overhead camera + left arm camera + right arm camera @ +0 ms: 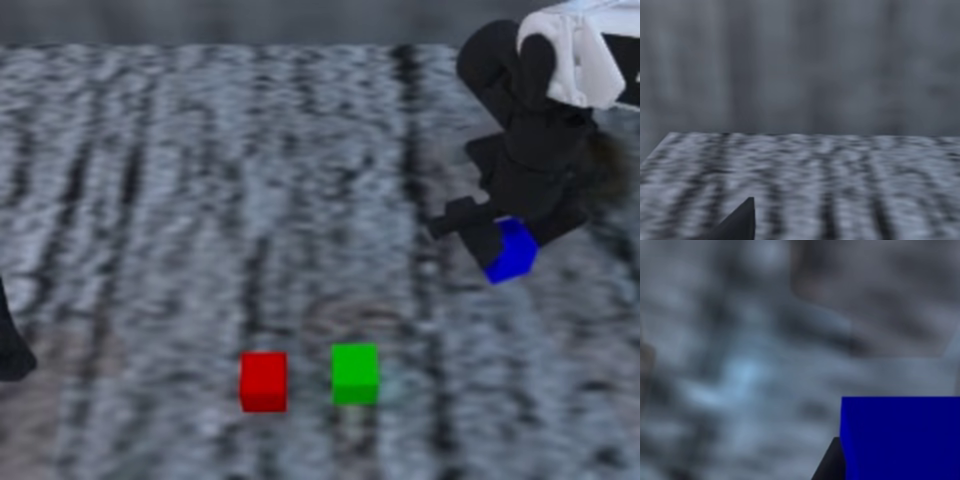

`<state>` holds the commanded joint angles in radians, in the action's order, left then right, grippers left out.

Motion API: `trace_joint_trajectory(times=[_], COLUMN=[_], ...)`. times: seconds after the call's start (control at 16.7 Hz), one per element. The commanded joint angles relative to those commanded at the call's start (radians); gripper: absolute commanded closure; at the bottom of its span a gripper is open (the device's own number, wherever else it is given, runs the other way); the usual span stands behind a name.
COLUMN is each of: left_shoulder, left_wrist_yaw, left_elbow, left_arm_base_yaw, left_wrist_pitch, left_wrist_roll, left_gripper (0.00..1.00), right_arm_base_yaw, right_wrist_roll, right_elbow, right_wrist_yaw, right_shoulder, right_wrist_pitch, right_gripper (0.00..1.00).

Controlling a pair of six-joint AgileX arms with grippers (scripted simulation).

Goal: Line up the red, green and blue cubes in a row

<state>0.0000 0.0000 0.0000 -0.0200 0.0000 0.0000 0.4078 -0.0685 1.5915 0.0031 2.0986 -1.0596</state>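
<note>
Right gripper [500, 245], upper right of the top view, clamps the blue cube [514, 252]; the free slot lies lower left, just right of the green cube [355, 373] beside the red cube [263, 381].

The surface [200, 200] was mottled grey, streaked with dark, blurred stripes; the red cube [263, 381] was plain bright red; the green cube [355, 373] plain bright green; the blue cube [514, 252] deep solid blue; the right gripper [497, 240] was black, its arm [580, 50] white above.
</note>
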Motion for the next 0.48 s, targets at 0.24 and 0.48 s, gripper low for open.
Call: trace_joint_trajectory(times=[0.24,0.48], left_shoulder=[0.000,0.000], left_wrist_yaw=[0.000,0.000], left_elbow=[0.000,0.000], left_arm_base_yaw=[0.000,0.000], left_wrist_pitch=[0.000,0.000], left_wrist_roll=[0.000,0.000], left_gripper=[0.00,0.00], right_arm_base_yaw=[0.001,0.018], right_wrist_roll=[0.001,-0.037], right_elbow=[0.015,-0.002], right_wrist_yaw=[0.000,0.000], right_shoulder=[-0.015,-0.026], right_wrist_pitch=[-0.022,-0.020], right_gripper=[1.00,1.00])
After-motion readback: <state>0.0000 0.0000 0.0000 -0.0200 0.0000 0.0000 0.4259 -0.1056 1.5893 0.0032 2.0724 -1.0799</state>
